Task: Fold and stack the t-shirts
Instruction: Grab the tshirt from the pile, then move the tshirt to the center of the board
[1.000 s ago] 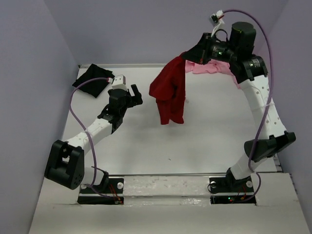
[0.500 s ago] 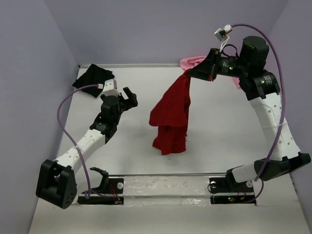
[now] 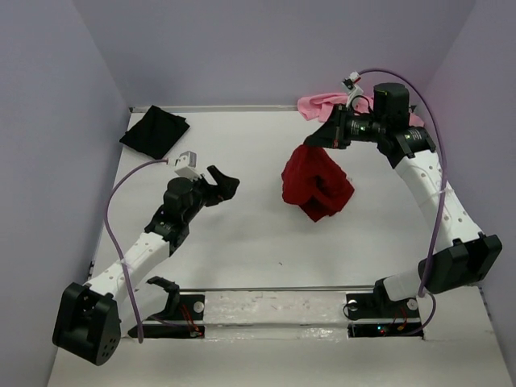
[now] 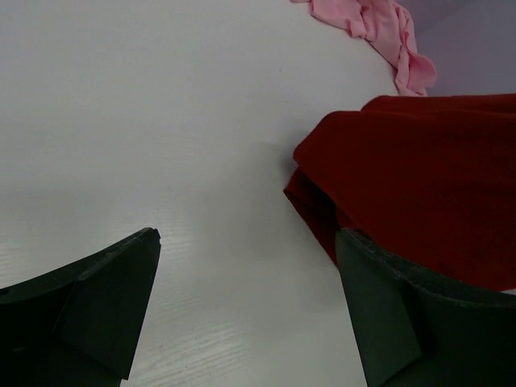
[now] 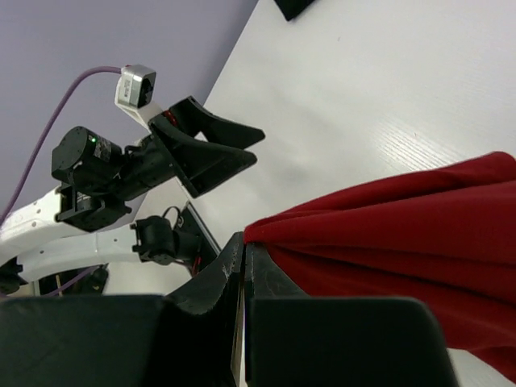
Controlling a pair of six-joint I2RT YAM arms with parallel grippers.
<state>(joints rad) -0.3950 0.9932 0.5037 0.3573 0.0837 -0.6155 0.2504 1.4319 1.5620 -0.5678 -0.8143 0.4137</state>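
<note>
Little looks done: the black t-shirt (image 3: 155, 131) lies flat in the far left corner, perhaps already folded; the light pink t-shirt (image 3: 321, 105) sits crumpled at the far edge; nothing is stacked. The right jaws, pressed together, pinch the dark red t-shirt (image 3: 316, 184), bunched above the tabletop (image 3: 242, 242) right of centre. The left jaws stand spread and empty, bare room between them and the cloth

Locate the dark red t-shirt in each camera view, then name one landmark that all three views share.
Top external: dark red t-shirt bunched right of centre, held by the right gripper.
Left wrist: right side, past the middle.
Right wrist: right half, pinched at the right gripper.
Shared landmark: the open left gripper.
</note>
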